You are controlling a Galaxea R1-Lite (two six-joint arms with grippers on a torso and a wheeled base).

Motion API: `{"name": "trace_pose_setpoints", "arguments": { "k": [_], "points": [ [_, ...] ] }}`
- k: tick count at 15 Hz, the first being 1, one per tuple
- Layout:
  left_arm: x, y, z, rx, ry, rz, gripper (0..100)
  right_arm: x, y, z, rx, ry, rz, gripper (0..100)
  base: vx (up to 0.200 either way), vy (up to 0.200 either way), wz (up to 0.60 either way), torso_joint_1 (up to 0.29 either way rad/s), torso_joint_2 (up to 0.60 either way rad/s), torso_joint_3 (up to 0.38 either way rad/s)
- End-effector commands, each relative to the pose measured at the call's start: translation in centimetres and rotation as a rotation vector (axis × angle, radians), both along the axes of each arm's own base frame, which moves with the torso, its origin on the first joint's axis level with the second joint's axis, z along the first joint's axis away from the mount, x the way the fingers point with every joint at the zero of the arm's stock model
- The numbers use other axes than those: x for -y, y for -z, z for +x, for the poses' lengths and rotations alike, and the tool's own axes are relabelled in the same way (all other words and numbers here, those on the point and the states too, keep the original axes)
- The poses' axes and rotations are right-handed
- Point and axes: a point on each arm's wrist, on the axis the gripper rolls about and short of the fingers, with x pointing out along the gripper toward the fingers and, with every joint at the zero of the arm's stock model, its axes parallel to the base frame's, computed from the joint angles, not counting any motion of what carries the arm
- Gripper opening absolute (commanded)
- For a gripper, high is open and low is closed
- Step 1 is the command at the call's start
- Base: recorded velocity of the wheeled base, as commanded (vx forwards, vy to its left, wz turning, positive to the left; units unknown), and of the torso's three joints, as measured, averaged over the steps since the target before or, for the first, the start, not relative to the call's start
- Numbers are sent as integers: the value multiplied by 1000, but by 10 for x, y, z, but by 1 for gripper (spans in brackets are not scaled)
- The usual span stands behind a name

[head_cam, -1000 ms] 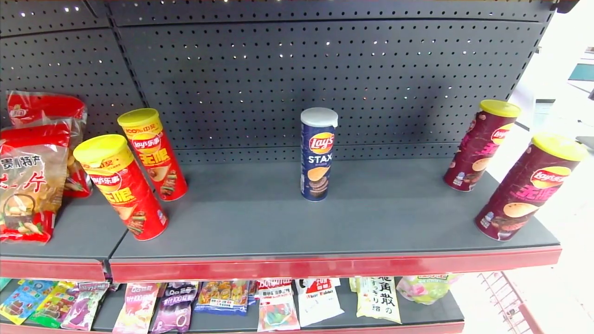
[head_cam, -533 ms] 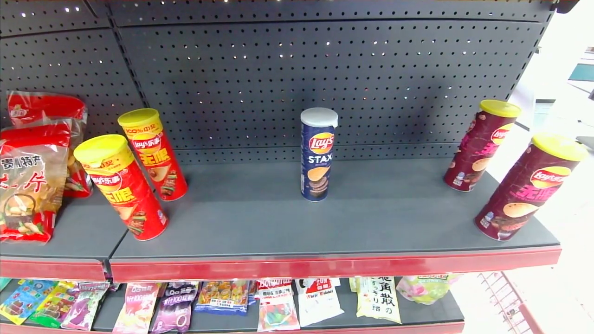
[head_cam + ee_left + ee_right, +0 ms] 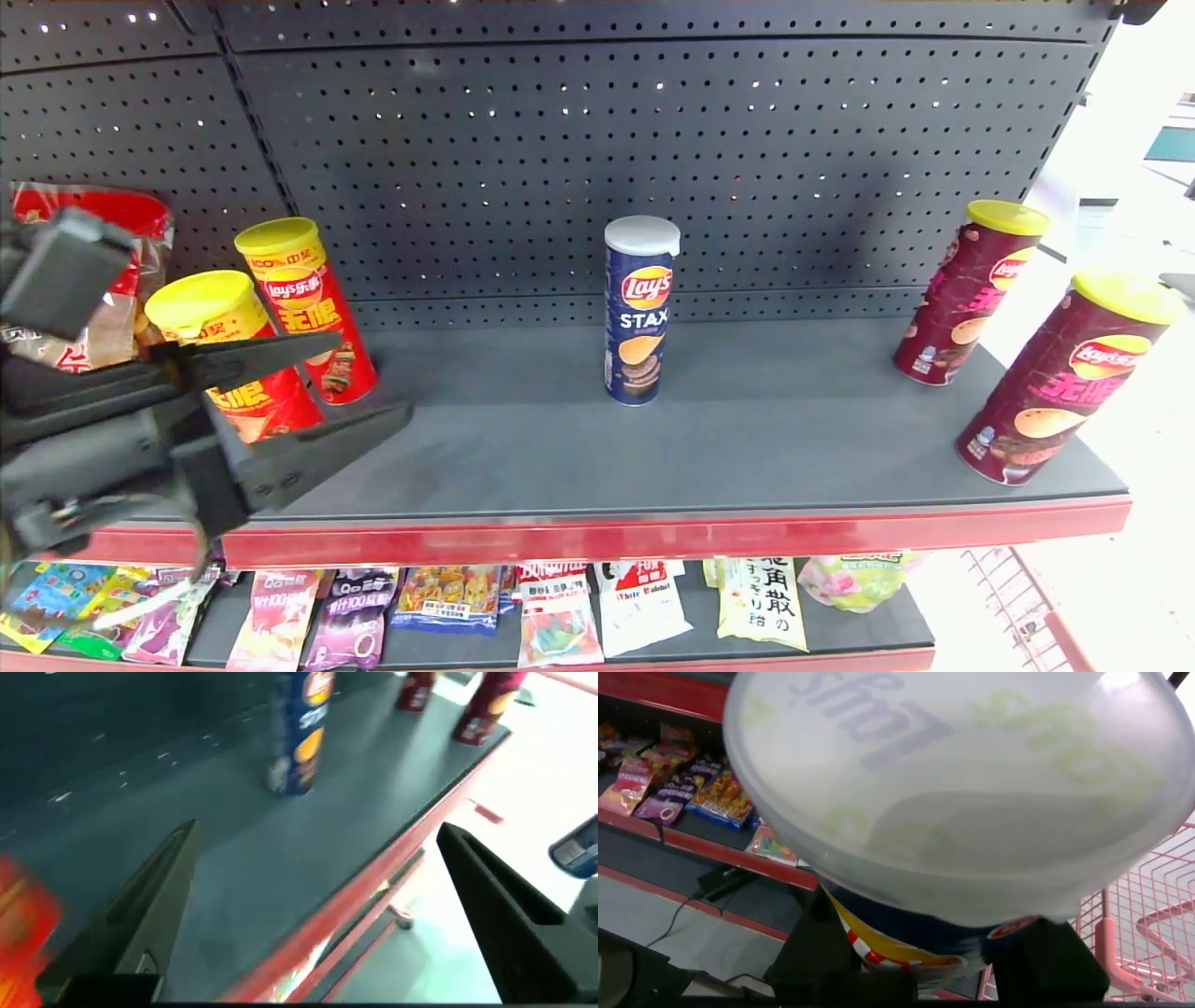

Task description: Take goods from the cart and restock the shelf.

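Note:
My left gripper [image 3: 373,376] is open and empty, held at the left end of the dark shelf [image 3: 747,439], in front of two red chip cans [image 3: 308,308]. It partly hides the nearer red can [image 3: 201,313]. In the left wrist view the open left gripper [image 3: 318,835] points along the shelf toward an upright blue chip can [image 3: 299,737], which stands mid-shelf [image 3: 639,313]. My right gripper [image 3: 938,952] is shut on another blue chip can [image 3: 906,943], whose translucent lid [image 3: 962,775] faces the camera.
Two maroon cans [image 3: 966,294] [image 3: 1064,383] stand at the shelf's right end. Red snack bags [image 3: 93,215] sit behind the left arm. Small snack packets [image 3: 560,616] line the lower shelf. A pink wire cart [image 3: 1148,924] is beside the held can. Bare shelf lies either side of the standing blue can.
My left arm has come into the head view from the left, with its gripper open, and now covers the front red can and the snack bags. The cans on the shelf have not moved.

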Motion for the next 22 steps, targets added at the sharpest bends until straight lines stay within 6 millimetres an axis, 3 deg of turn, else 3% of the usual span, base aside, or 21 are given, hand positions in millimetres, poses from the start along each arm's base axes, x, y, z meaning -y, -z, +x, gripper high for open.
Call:
{"name": "trace_pose_setpoints", "arguments": {
  "k": [1, 5, 6, 7, 10, 17, 22],
  "points": [
    [57, 22, 89, -50, 146, 9, 100, 0, 0, 0, -1, 0, 0, 0, 0, 0, 0, 0, 0, 0],
    [99, 40, 128, -68, 226, 19, 100, 0, 0, 0, -1, 4, -1, 0, 0, 0, 0, 0, 0, 0],
    [99, 40, 128, -68, 226, 19, 100, 0, 0, 0, -1, 4, -1, 0, 0, 0, 0, 0, 0, 0],
    [112, 46, 146, -61, 235, 23, 100, 0, 0, 0, -1, 4, -1, 0, 0, 0, 0, 0, 0, 0],
    [127, 50, 174, -16, 231, 29, 100, 0, 0, 0, -1, 4, -1, 0, 0, 0, 0, 0, 0, 0],
    [145, 54, 208, 28, 206, 16, 100, 0, 0, 0, -1, 6, 0, 0, 0, 0, 0, 0, 0, 0],
    [149, 52, 215, 24, 203, 17, 100, 0, 0, 0, -1, 6, 0, 0, 0, 0, 0, 0, 0, 0]
  ]
}}
